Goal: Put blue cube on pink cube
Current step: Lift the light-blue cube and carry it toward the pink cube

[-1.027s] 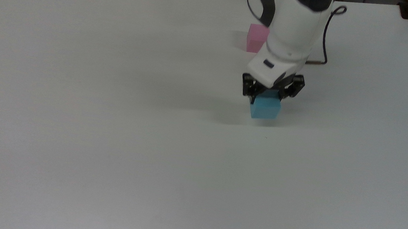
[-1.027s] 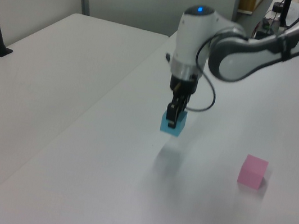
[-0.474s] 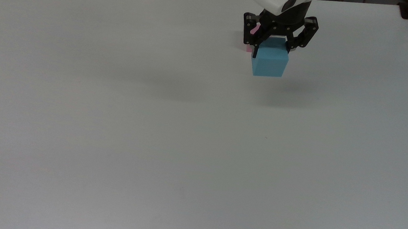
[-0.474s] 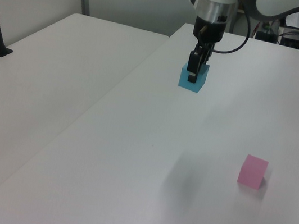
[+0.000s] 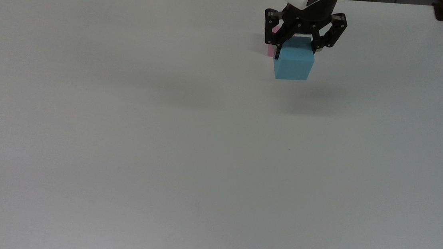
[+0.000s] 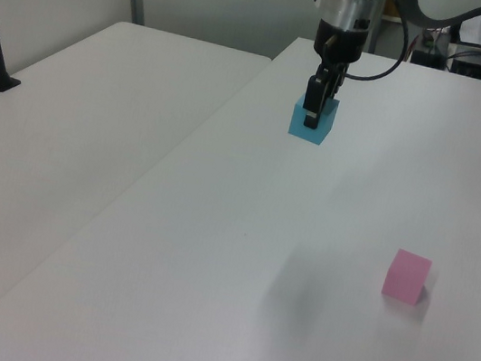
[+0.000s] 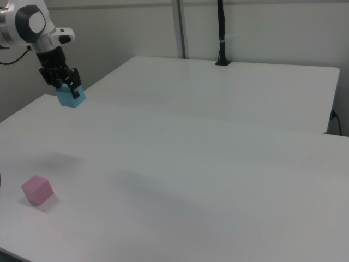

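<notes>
The blue cube [image 5: 293, 64] hangs in the air, clamped between the two fingers of the gripper [image 5: 297, 47], which grasp its upper part while the lower part projects below the fingertips. In the left view the blue cube [image 6: 312, 122] is raised well above the table [image 6: 210, 258], with a soft shadow on the surface to the left of the pink cube [image 6: 407, 276]. In the right view the blue cube [image 7: 71, 96] is high at the right view's left, and the pink cube [image 7: 37, 190] rests on the table [image 7: 218, 180] near the right view's lower left corner, well apart from it. In the top view only a sliver of the pink cube [image 5: 271, 51] shows at the top view's left of the gripper.

Judged risks from here:
- Misalignment: the apparent overlap of the two cubes in the top view is a matter of height, not of position; a descent begun from this pose would probably miss the pink cube.
- Toppling or pushing: both cubes look light and foam-like, so an off-centre or tilted descent could shove the pink cube sideways.
- Early release: opening the fingers above contact could let the blue cube bounce or roll off.
- Squeeze: a foam cube may spring or stick to a finger on release.
</notes>
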### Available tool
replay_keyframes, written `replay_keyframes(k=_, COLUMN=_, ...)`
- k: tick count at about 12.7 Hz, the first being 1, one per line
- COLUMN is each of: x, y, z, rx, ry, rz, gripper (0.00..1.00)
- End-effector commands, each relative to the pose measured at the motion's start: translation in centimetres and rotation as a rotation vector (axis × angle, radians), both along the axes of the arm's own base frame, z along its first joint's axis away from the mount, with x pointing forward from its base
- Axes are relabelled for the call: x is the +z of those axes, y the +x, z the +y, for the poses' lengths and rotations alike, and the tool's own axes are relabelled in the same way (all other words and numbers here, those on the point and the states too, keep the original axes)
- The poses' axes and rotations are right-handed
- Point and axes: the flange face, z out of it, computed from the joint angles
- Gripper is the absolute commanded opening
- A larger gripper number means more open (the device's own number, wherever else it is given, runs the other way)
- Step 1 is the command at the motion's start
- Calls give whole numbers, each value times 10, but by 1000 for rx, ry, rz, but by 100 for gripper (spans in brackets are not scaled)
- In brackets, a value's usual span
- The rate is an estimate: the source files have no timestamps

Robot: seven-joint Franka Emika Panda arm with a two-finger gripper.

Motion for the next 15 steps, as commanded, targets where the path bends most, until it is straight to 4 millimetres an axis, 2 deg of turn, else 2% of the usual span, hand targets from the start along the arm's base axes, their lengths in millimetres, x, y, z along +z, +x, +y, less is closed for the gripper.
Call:
replay_keyframes(k=1, x=14, y=-42, z=-11, rx=1, ry=-10, rz=30, gripper=25)
replay_keyframes(k=3, x=18, y=-71, z=-13, rx=12, ry=-13, rz=41, gripper=25)
replay_keyframes(k=6, x=26, y=-130, z=-14, rx=34, ry=8, rz=71, gripper=25)
replay_keyframes(k=7, x=28, y=-155, z=-8, rx=58, ry=9, rz=95, gripper=25)
replay_keyframes(k=10, x=26, y=-207, z=0, rx=90, ry=7, rz=166, gripper=25)
replay_keyframes(k=13, x=23, y=-220, z=3, rx=33, ry=15, rz=181, gripper=25)
replay_keyframes(k=15, x=2, y=-229, z=10, rx=-9, ry=12, rz=186, gripper=24)
